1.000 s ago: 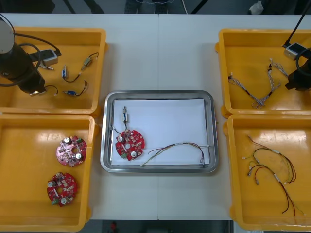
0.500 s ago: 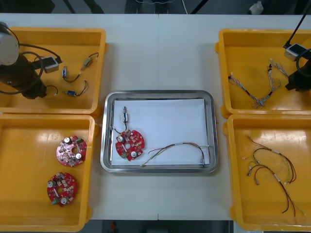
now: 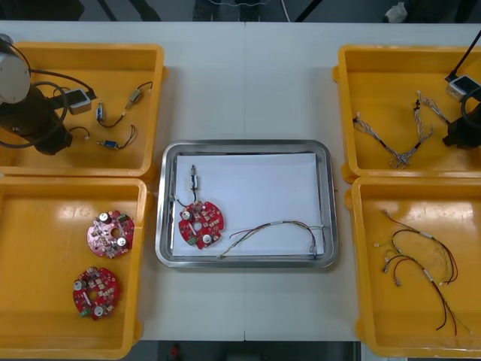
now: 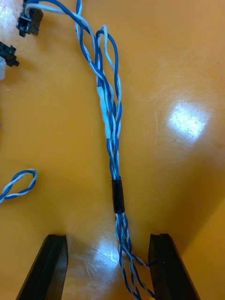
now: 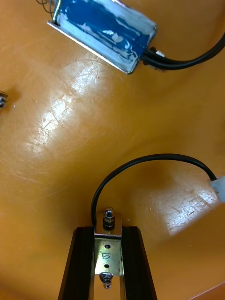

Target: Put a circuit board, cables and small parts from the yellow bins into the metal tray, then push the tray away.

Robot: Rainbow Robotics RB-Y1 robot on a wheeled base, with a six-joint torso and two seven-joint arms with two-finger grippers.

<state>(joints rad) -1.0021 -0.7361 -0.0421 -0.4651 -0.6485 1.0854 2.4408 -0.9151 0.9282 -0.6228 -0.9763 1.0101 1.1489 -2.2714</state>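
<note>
Wrist views: left tool (image 5: 108,230) clamped on a small metal part (image 5: 108,246), whose black cable (image 5: 140,163) loops off past the tips; a blue-faced part (image 5: 103,35) lies farther out on the bin floor. Right tool (image 4: 107,243) has fingers apart, w/ a twisted blue and white cable (image 4: 114,150) running between them, ungripped.
Front view: left arm (image 3: 30,116) over far-left bin (image 3: 90,51); right arm (image 3: 464,128) at outer side of far-right bin (image 3: 391,53); metal tray (image 3: 248,144) mid-worktop (image 3: 248,83), btwn the bins.
Since 1 s ago: left arm shifted slightly inside its bin; right arm moved out toward the worktop's right edge; tray contents same.
Bins: 4, incl. near-left bin (image 3: 75,183) & near-right bin (image 3: 413,183).
Circuit boards: 3. Two in near-left bin (image 3: 110,233) (image 3: 95,292), tray board (image 3: 201,223).
Small parts: 3 loose in far-left bin per front view, 1 in left tool, tray part (image 3: 194,179) just beyond tray board.
Cables: tray cable (image 3: 278,228) beside tray board; red/black cables (image 3: 421,259) in near-right bin, count can't tell.
</note>
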